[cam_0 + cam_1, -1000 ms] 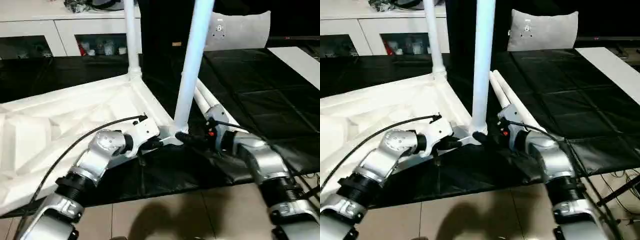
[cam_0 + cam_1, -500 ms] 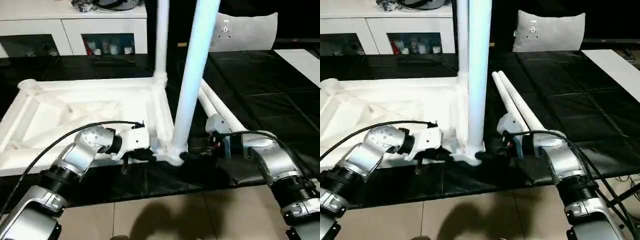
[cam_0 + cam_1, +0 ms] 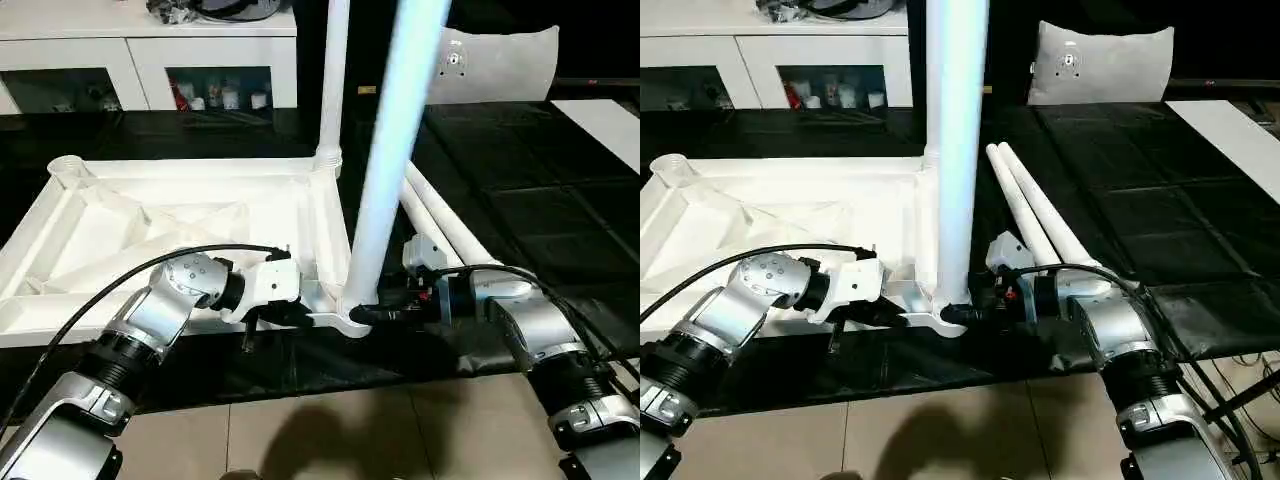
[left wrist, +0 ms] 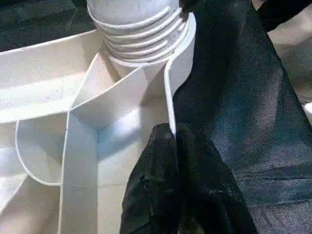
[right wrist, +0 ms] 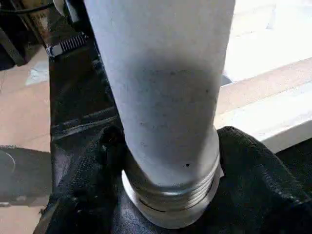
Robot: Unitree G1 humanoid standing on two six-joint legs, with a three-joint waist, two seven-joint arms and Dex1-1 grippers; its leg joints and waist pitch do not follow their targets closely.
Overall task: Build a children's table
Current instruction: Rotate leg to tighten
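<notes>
Standing straight up in the near corner socket of the upturned table top (image 3: 190, 215), the near leg (image 3: 385, 190) has its threaded base directly between the right gripper (image 5: 168, 161) fingers, which straddle it part open; whether they grip it I cannot tell. The left gripper (image 4: 170, 141) pinches the top's rim beside that socket. Since the earlier frame the top has swung round squarer and the right fingers have narrowed

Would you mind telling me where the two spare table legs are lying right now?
The two spare legs lie side by side on the black work table, just right of the upturned table top, behind the right gripper.
</notes>
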